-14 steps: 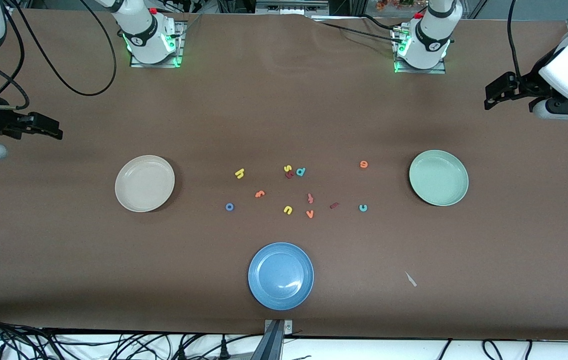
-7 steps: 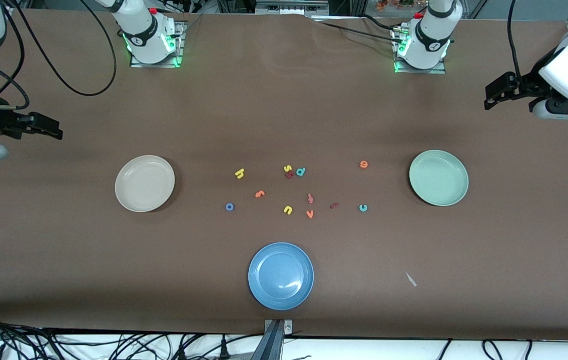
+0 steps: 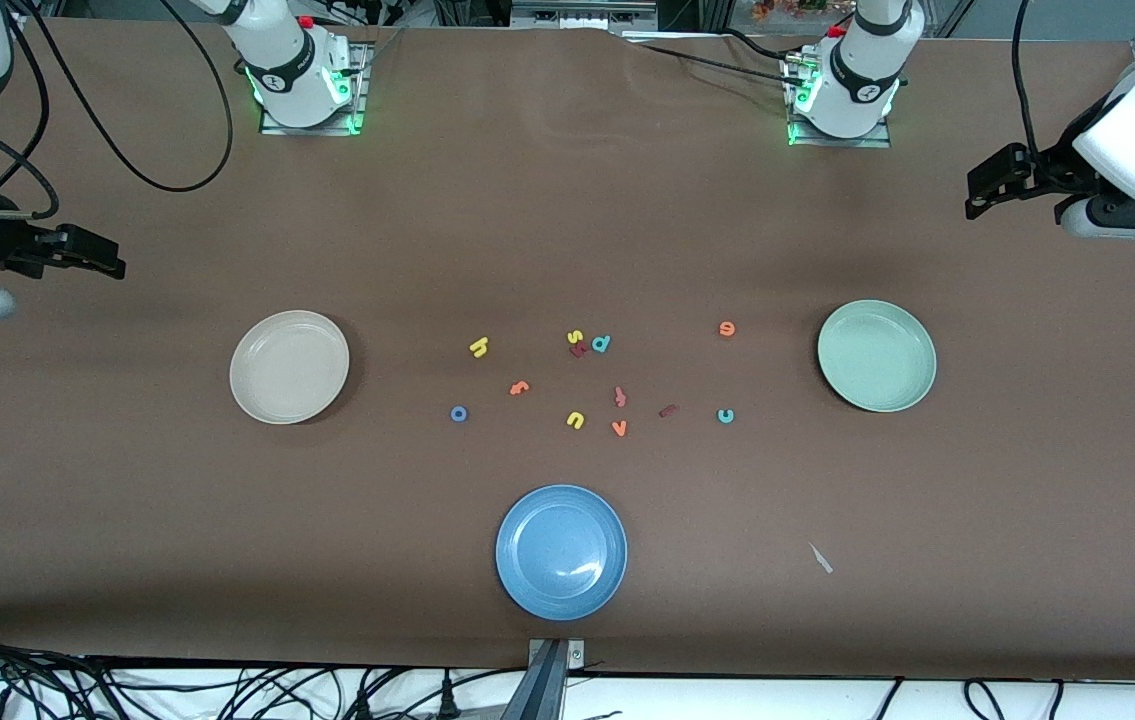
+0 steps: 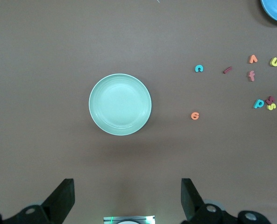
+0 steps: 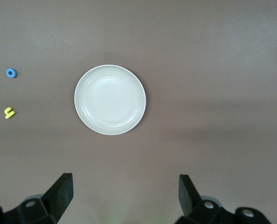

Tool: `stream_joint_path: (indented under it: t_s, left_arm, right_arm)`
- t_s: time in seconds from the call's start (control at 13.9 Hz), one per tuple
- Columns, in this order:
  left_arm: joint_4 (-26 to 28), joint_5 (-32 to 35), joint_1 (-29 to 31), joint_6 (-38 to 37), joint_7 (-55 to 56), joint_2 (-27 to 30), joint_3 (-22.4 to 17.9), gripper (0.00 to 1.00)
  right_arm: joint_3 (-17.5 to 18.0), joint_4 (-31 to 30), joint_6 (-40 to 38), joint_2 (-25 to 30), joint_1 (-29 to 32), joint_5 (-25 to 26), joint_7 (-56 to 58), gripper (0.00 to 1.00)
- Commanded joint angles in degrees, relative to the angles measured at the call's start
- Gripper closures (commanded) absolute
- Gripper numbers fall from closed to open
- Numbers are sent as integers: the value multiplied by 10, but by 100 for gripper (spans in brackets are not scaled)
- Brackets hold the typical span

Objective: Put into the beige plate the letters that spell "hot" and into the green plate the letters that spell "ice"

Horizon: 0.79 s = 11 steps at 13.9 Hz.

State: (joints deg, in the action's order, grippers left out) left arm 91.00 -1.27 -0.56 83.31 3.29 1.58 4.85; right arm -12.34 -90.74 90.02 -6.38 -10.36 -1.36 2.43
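The beige plate (image 3: pixel 289 367) (image 5: pixel 110 99) lies empty toward the right arm's end, the green plate (image 3: pixel 876 356) (image 4: pixel 120 104) empty toward the left arm's end. Between them lie the yellow h (image 3: pixel 478 346), orange t (image 3: pixel 519 387), blue o (image 3: pixel 459 413), dark red i (image 3: pixel 668 410), teal c (image 3: pixel 725 415) and orange e (image 3: pixel 726 328). My left gripper (image 3: pixel 987 190) (image 4: pixel 127 198) hangs open high over the table's end by the green plate. Open and holding nothing, my right gripper (image 3: pixel 92 255) (image 5: pixel 125 196) hangs by the beige plate.
A blue plate (image 3: pixel 561 551) sits nearer the front camera than the letters. Other letters lie among the task's: yellow s (image 3: pixel 574 337), teal d (image 3: pixel 601 343), salmon f (image 3: pixel 620 397), yellow u (image 3: pixel 575 420), orange v (image 3: pixel 619 428). A small pale scrap (image 3: pixel 820 558) lies near the front edge.
The left arm's hand has shifted very slightly. Nothing on the table has moved.
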Motion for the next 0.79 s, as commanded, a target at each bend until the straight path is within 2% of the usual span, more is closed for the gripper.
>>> stream_joint_path:
  t_s: [0.0, 0.07, 0.22, 0.43, 0.65, 0.72]
  left_arm:
    - [-18, 6, -11, -5, -4, -30, 3, 0]
    - [-18, 6, -22, -8, -5, -43, 2, 0]
    - [-18, 6, -33, -7, -4, -59, 2, 0]
    - [-47, -19, -50, -3, -14, -126, 2, 0]
    - [-79, -27, -73, 31, -50, -189, 2, 0]
    - [-79, -29, -78, 61, -74, -200, 2, 0]
  right_arm:
    - [5, 14, -10, -20, -4, 5, 6, 0]
    - [6, 14, -12, -41, -6, 3, 6, 0]
    - [6, 12, -14, -47, -26, 0, 0, 0]
    - [7, 10, -12, -71, -46, -2, -15, 0]
    - [9, -8, 27, -92, -62, -85, -157, 0]
    - [10, -19, 48, -93, -81, -89, -200, 0]
